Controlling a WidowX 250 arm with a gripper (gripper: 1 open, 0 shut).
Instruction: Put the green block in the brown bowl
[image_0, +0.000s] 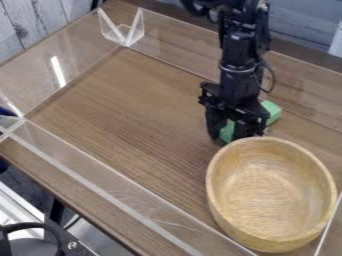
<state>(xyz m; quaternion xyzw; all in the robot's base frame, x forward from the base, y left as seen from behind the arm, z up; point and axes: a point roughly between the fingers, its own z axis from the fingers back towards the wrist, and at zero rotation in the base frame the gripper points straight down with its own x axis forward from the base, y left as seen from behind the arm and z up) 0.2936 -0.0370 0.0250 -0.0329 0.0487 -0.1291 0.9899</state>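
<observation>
**tablewatcher:** ok so what's in this shot? Biggest stuff first pls

**woodgrain_fan:** Biggest is the wooden table (114, 110), with clear strips along its left side. Then there's the black robot arm (238, 50), which comes in from the far side, right of the middle. Next is the brown bowl (271, 195), sitting at the near right with its opening facing up. Pretty chunky thing tbh.

**tablewatcher:** and the gripper?

**woodgrain_fan:** The gripper (237, 127) is down low, just past the bowl's far rim, and its fingers are apart. It's right at the green block (271, 111), but I can't tell if it actually has hold of it, since the dark parts cover a lot of the block.

**tablewatcher:** so where's the block exactly?

**woodgrain_fan:** Outside the bowl, near its far side. Bits of green show on both sides of the gripper. Can't tell if it's touching the table.
</observation>
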